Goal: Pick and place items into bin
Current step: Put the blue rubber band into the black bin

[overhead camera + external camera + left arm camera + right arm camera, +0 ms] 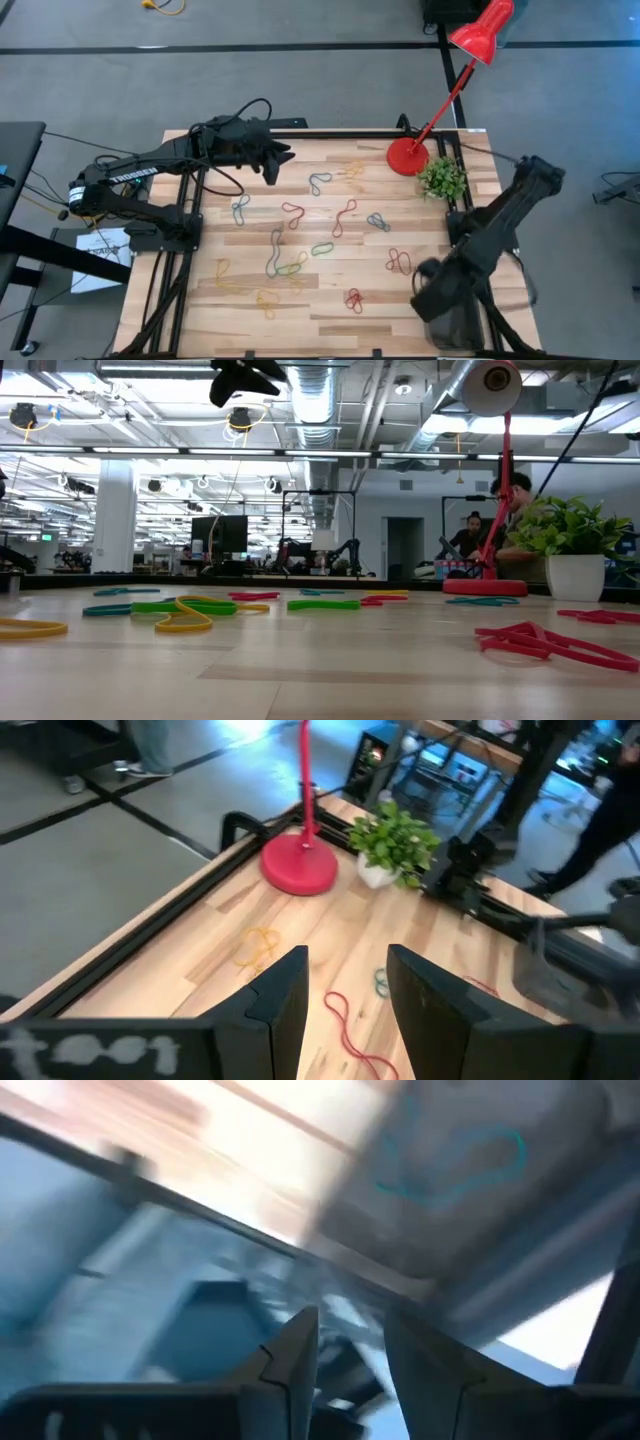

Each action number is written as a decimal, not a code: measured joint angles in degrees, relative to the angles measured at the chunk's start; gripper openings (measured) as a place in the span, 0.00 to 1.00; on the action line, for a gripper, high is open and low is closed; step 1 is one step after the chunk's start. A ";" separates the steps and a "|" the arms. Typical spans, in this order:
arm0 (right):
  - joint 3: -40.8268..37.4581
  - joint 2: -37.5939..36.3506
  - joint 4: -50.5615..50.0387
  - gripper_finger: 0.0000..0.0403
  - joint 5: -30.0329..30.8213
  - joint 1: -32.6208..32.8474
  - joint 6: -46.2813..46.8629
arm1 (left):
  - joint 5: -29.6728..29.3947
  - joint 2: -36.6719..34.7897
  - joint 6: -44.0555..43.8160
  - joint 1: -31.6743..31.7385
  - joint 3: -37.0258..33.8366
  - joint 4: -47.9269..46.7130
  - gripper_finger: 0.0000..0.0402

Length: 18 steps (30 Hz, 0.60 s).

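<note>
Several thin loops in red, blue, green and yellow lie flat across the wooden table (200, 300), among them a blue loop (320, 182), a green loop (322, 248) and a red loop (354, 299). The dark grey bin (458, 330) stands at the near right corner. In the blurred right wrist view a blue loop (450, 1165) lies inside the bin (520, 1210). My right gripper (430, 292) hangs open over the bin's far left part, with nothing between its fingers (300, 1355). My left gripper (283, 157) waits open above the far left of the table, over bare wood.
A red lamp stands on its round base (407, 157) at the far right, next to a small potted plant (442, 177). Black cables run along the left arm. Black frame rails edge the table. People show in the room beyond the table.
</note>
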 joint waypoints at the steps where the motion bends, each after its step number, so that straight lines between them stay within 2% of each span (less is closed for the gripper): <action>1: 0.60 -2.00 -0.99 0.27 2.38 -0.93 0.00 | -0.61 0.02 -0.36 0.00 0.00 -0.06 0.32; 5: 1.57 -8.78 -7.63 0.25 17.09 -4.04 -0.44 | -2.47 0.00 -0.87 0.04 0.00 -0.73 0.32; 9: 1.57 -11.75 -17.87 0.23 30.94 -7.82 -4.39 | -2.57 0.00 -2.44 0.04 0.00 -2.21 0.32; 13: 0.60 -11.32 -16.76 0.23 34.94 -14.47 -19.42 | -2.57 0.00 -2.52 0.04 0.00 -2.76 0.32; 18: -1.53 -7.63 -9.55 0.23 32.97 -25.57 -37.55 | -2.64 0.00 -3.59 0.04 0.00 -2.29 0.32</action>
